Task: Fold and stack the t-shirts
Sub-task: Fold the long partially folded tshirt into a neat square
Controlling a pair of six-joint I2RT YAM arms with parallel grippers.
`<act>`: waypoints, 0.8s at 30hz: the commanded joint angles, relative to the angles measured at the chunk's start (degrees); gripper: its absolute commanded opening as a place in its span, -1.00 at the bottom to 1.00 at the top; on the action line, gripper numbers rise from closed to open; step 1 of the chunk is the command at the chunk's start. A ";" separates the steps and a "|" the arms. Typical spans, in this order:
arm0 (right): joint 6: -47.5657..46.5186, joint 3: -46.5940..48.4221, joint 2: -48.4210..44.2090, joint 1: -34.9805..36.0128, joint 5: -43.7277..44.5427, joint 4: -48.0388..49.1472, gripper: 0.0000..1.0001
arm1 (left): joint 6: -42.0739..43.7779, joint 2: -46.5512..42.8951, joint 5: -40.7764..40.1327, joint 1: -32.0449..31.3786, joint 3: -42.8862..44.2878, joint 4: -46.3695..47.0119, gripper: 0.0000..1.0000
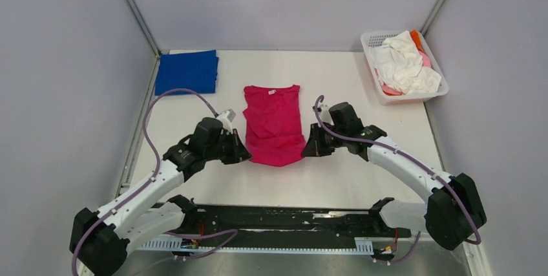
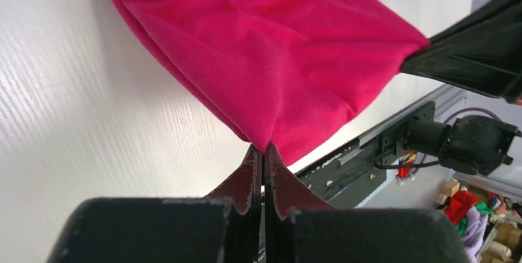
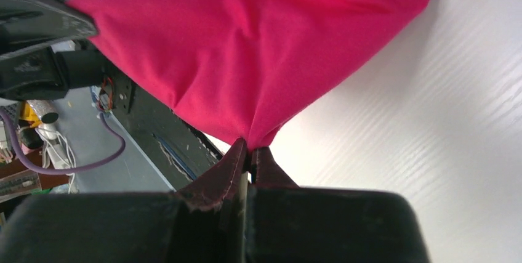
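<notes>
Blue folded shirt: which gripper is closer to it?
Left. The left gripper pinches the magenta shirt on the side toward the blue shirt; the right gripper pinches its opposite side, farther off.

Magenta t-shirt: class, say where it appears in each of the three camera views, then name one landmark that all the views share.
Top external: the magenta t-shirt lies at the centre of the picture.
Left wrist: it fills the upper middle, one corner pinched in the left claw.
Right wrist: it fills the upper middle, one corner pinched in the right claw.
Shared landmark: the black rail below the shirt, seen in all three views.
</notes>
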 commanded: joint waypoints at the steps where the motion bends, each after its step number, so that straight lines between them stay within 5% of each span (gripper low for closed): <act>1: -1.84 7.25 1.19 -1.89 -0.41 1.63 -1.00 | 1.89 5.68 -4.26 1.85 7.79 1.52 -1.00; 12: 0.25 19.19 11.91 -9.09 -7.35 6.77 -1.00 | 4.43 19.88 -3.36 13.53 18.93 8.01 -1.00; 24: 3.22 30.68 26.80 -16.80 -16.97 12.03 -1.00 | 6.10 33.35 -4.41 19.59 30.90 12.54 -1.00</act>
